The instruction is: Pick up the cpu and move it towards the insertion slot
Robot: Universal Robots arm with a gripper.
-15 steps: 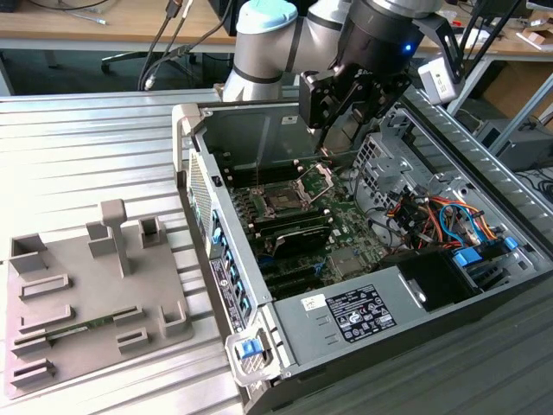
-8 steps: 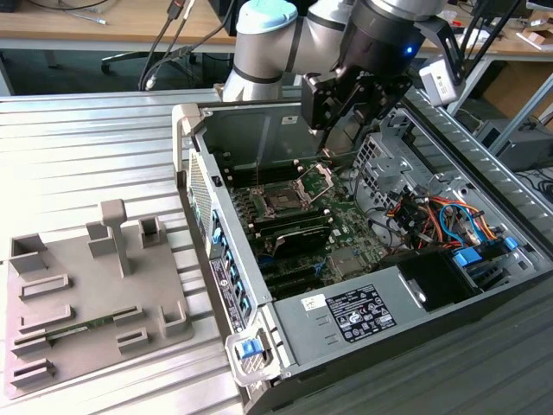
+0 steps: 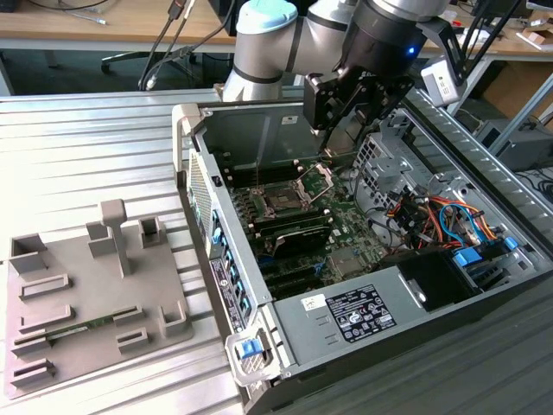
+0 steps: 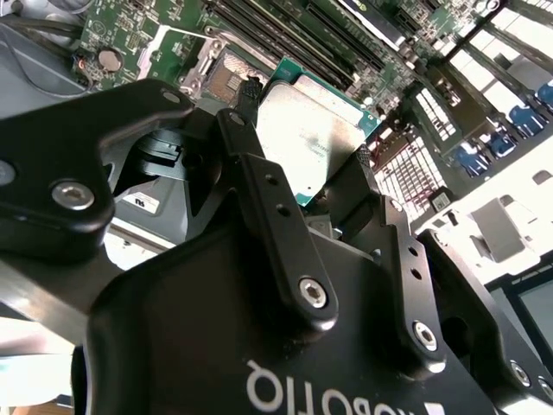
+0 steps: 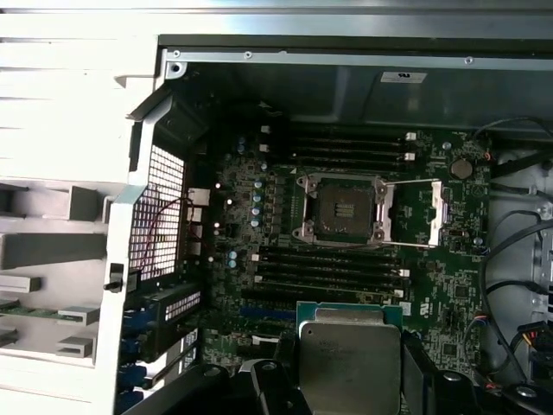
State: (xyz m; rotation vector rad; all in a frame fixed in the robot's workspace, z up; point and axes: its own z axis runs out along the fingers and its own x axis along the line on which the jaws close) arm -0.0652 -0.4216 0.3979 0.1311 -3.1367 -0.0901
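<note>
Silvery metal tops the cpu (image 5: pixel 350 357), which the gripper (image 4: pixel 304 130) grasps by two opposite edges, one black finger (image 4: pixel 251 138) pressed to each side. The chip hangs in the air above the green motherboard (image 5: pixel 259 216) inside the open computer case (image 3: pixel 285 130). Ahead of the gripper lies the insertion slot (image 5: pixel 343 207), its load plate (image 5: pixel 438 210) apparently swung open to one side, well apart from the held chip. Black memory slots (image 5: pixel 333 268) run between the gripper and the socket. Outside the case, far from the gripper, sits a grey plastic tray (image 3: pixel 86 294).
</note>
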